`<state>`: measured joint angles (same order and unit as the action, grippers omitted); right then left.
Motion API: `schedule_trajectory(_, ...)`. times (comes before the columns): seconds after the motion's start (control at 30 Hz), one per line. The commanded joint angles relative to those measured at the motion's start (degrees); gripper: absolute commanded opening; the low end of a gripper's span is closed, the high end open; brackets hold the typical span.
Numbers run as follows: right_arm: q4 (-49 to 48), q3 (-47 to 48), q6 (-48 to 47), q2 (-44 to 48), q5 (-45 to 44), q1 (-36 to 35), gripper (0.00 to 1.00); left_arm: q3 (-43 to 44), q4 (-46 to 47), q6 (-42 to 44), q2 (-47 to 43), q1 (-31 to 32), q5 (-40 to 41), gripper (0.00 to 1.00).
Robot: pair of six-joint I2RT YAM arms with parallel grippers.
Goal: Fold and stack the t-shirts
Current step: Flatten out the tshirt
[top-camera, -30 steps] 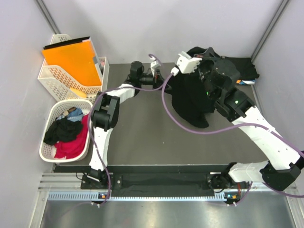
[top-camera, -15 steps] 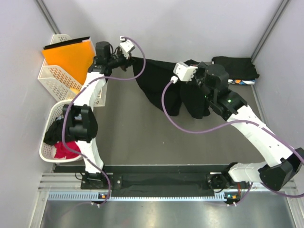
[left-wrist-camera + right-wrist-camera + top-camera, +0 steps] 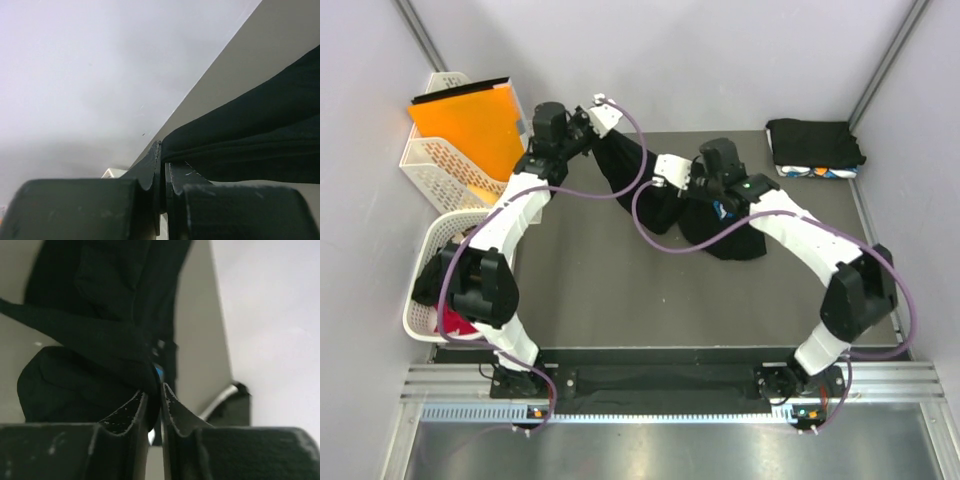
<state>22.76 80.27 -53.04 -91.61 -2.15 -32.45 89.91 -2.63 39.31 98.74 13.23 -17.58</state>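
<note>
Two spots on black t-shirt (image 3: pixel 725 235) are gripped: left fingers (image 3: pixel 147 175) closed on edge, right fingers (image 3: pixel 125 415) pinched on bunched cloth; shirt is held over table (image 3: pixel 620 290), likely for spreading flat.

Shirt (image 3: pixel 620 170) mid — stack (image 3: pixel 815 148) right, basket (image 3: pixel 420 322) left.

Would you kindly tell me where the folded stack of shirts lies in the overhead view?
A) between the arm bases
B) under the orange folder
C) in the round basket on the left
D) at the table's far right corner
D: the folded stack lies on the table at its far right corner.
</note>
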Motion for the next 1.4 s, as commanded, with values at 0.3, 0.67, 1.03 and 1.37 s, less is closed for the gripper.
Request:
schedule_trajectory(0.3, 5.5, 7.5, 19.1, -3.2, 11.0, 4.3, 0.70, -4.8, 16.1, 8.8, -5.8, 0.8, 24.2, 0.00)
schedule_trajectory(0.67, 11.2, 8.8, 23.5, -5.7, 5.4, 7.5, 0.70, -2.6, 18.0, 13.0, -3.6, 1.6, 34.5, 0.00)
schedule_trajectory(1.03, -2.7, 10.3, 21.9, -9.3, -21.2, 12.1, 0.65, -4.4, 19.0, 14.7, -4.9, 3.5, 36.6, 0.00)
schedule_trajectory(1.37, -1.8, 14.7, 18.1, -9.9, -0.4, 16.4, 0.71, -5.3, 18.2, 15.1, -6.0, 5.0, 37.0, 0.00)
